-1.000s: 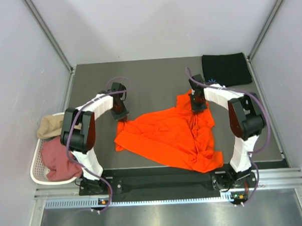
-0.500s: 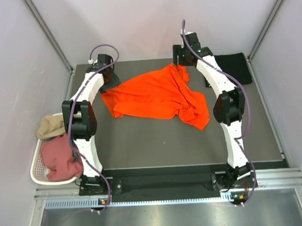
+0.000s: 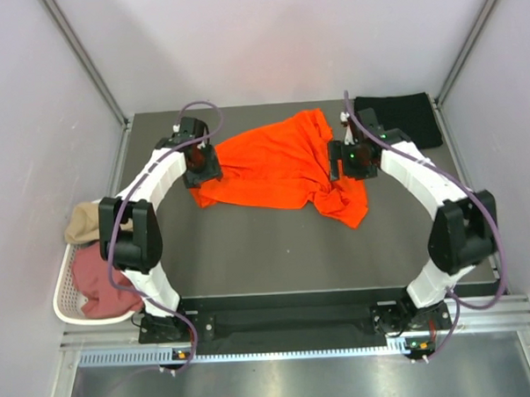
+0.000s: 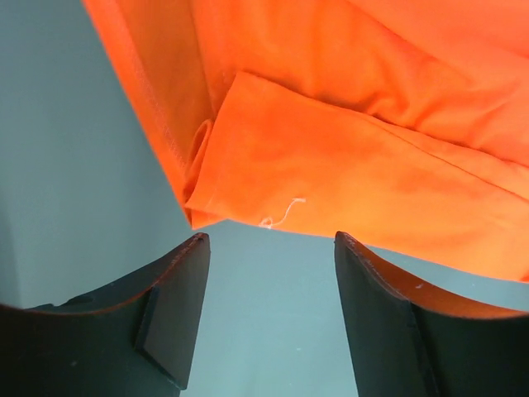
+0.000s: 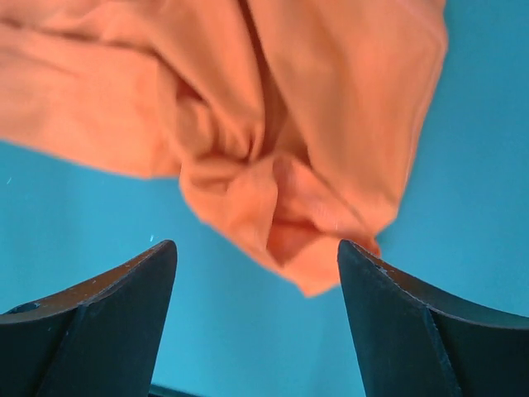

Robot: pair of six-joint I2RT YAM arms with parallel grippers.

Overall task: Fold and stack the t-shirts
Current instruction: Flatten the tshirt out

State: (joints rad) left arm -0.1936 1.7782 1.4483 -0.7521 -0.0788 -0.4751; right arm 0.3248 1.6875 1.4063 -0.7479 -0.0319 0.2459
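Orange t-shirt (image 3: pixel 272 163) lies crumpled on grey table (image 3: pixel 276 259) amid pale walls (image 3: pixel 267 49); left gripper (image 4: pixel 271 240), right gripper (image 5: pixel 258 248) both released.

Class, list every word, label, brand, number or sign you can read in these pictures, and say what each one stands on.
None: no readable text in any view.
The orange t-shirt is plain cloth in all three views.
The black t-shirt shows no print that can be read.
The white basket shows no label.

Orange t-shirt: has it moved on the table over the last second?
Yes. The orange t-shirt moved toward the table's far edge, nearer the folded black shirt.
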